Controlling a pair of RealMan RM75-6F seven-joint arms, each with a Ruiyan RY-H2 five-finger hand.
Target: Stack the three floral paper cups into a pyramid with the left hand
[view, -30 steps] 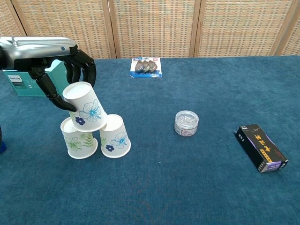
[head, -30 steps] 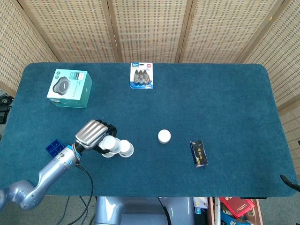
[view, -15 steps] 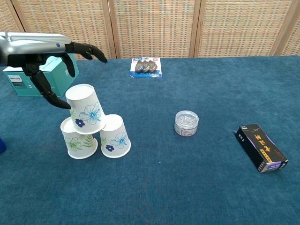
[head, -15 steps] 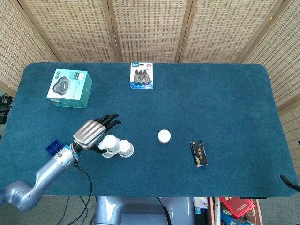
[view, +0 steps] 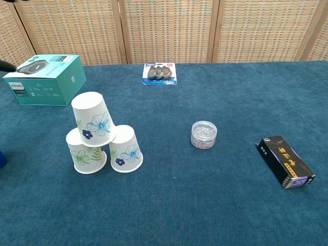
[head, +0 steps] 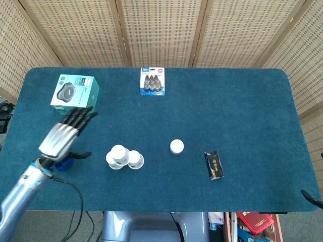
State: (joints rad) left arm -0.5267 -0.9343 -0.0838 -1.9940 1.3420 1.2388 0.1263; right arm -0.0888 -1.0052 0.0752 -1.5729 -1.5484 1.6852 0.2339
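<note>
Three floral paper cups stand upside down as a pyramid on the blue table. The top cup (view: 93, 118) (head: 118, 152) sits level on the left lower cup (view: 85, 152) and the right lower cup (view: 125, 149) (head: 135, 159). My left hand (head: 64, 134) hovers well to the left of the stack with its fingers spread and nothing in them. In the chest view only a dark fingertip (view: 6, 64) shows at the left edge. The right hand's fingertips show at the right edge of the head view.
A teal box (head: 75, 95) (view: 45, 79) sits at the back left, a blister pack (head: 152, 81) (view: 159, 73) at the back centre. A small round tin (head: 176, 146) (view: 204, 135) and a black box (head: 214, 165) (view: 285, 161) lie right of the cups. A blue object (head: 60, 160) lies under my left wrist.
My left hand has let go of the top cup, spread its fingers and drawn away up and to the left. The top cup stays level on the two lower cups.
</note>
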